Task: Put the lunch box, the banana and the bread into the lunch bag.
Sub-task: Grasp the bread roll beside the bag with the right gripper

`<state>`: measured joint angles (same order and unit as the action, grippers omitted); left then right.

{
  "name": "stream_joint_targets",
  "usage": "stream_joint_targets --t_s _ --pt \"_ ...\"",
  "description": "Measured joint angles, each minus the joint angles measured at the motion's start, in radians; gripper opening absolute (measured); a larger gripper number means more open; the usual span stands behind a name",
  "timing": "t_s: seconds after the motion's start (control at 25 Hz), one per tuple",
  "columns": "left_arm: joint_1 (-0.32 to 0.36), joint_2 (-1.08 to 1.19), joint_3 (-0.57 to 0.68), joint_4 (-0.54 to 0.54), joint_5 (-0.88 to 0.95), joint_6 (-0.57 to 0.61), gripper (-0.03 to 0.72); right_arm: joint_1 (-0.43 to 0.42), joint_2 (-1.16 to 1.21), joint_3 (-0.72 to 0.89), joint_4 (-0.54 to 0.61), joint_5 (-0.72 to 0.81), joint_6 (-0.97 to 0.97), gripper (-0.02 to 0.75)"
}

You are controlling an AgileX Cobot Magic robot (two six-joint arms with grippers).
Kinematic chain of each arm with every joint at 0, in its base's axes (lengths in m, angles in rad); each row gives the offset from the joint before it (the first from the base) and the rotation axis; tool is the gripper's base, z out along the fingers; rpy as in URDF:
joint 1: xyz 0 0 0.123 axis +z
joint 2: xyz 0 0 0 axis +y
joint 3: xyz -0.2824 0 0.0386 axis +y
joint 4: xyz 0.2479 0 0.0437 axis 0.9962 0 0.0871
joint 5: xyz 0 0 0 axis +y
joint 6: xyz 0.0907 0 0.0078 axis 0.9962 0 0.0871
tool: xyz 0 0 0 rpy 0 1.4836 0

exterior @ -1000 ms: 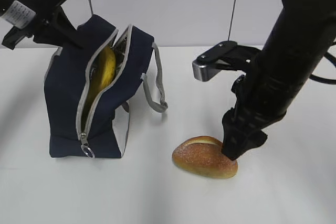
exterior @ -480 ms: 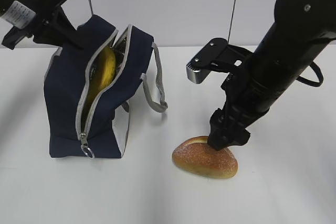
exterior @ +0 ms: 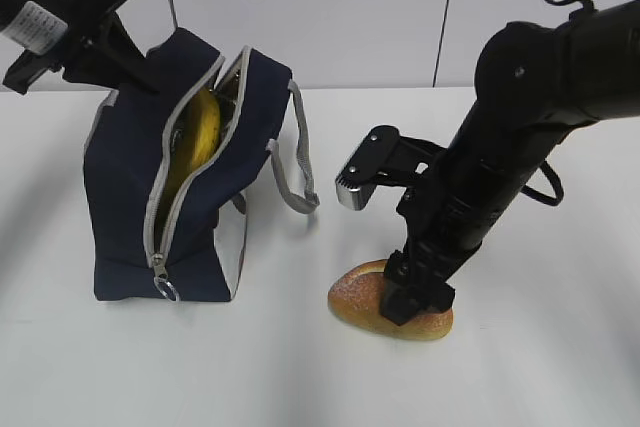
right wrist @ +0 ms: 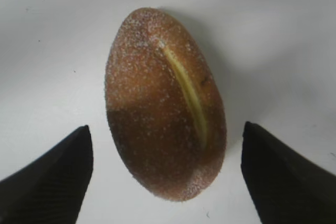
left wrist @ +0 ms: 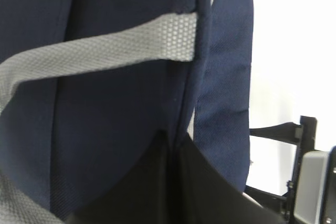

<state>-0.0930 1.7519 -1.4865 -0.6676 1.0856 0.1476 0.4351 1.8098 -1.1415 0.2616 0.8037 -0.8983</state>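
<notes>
While banana point(exterior: 200, 137) sits in the unzipped lunch bag point(exterior: 125, 197) at 9 o'clock | bread point(right wrist: 165, 103) on desk point(exterior: 560, 347), not yet gripped | right gripper point(right wrist: 165, 182) jaws released, straddling it | left gripper point(exterior: 95, 42) clenched on bag top | lunch box unseen.

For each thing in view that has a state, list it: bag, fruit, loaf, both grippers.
Navy-blue fabric lunch bag: upright on the table, zipper open.
Yellow banana: inside the bag, showing through the opening.
Golden-brown oval bread loaf: lying on the table, not gripped.
Right gripper: open, fingers either side of the loaf.
Left gripper: at the bag's top edge; shut.
</notes>
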Motion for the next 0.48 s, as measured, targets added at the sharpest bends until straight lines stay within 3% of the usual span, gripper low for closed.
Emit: stream_joint_targets --t_s 0.28,0.48 --pt "0.000 0.000 0.000 0.002 0.000 0.000 -0.003 0.000 0.078 -0.007 0.020 -0.041 -0.036 0.632" --pt "0.000 0.000 0.000 0.012 0.000 0.000 -0.003 0.000 0.082 -0.010 0.026 -0.045 -0.038 0.453"
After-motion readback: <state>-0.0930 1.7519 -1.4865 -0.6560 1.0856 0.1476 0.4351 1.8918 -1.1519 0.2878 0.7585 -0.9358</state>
